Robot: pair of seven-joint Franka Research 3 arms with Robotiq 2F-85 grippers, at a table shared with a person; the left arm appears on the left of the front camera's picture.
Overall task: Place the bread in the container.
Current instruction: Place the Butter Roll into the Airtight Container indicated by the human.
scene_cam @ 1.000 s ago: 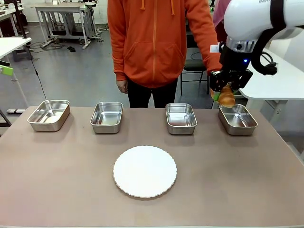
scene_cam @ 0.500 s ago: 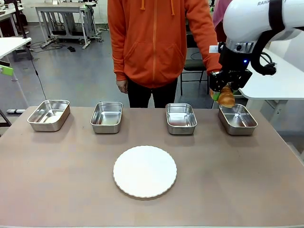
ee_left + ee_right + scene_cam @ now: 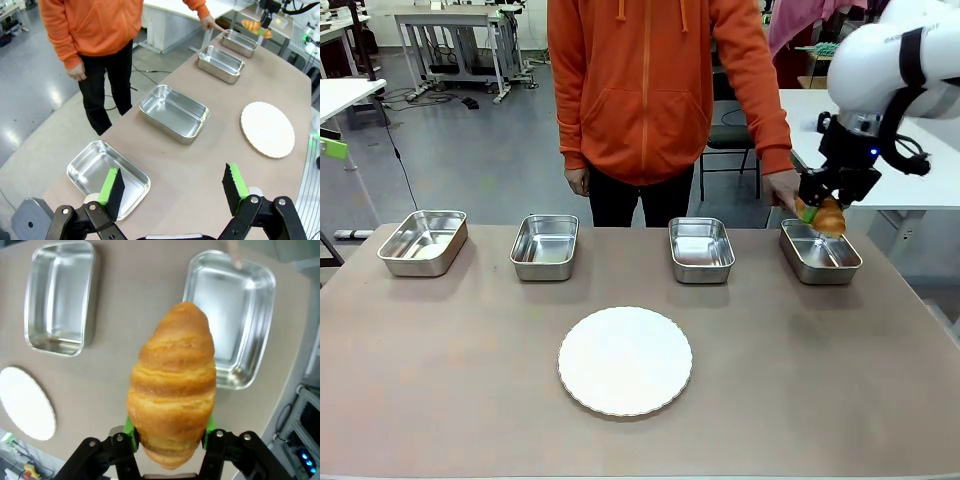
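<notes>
The bread (image 3: 827, 215), a golden-brown croissant, hangs in my right gripper (image 3: 820, 212), which is shut on it just above the back edge of the far-right container (image 3: 821, 252). In the right wrist view the bread (image 3: 172, 385) stands between the green pads (image 3: 131, 432), with that steel container (image 3: 230, 315) below and to the right of it. The person's hand (image 3: 783, 188) points a finger at this container's rim (image 3: 233, 255). My left gripper (image 3: 172, 187) hovers open over the table's left end, holding nothing; far off in its view the bread (image 3: 254, 25) shows too.
Three more steel trays (image 3: 423, 241) (image 3: 545, 246) (image 3: 701, 249) line the far side of the table. A round white plate (image 3: 625, 360) lies in the middle. The person in an orange hoodie (image 3: 660, 90) stands at the far edge.
My right arm has carried the bread to the right and slightly down, to above the far-right container. The person's hand now shows beside that container.
</notes>
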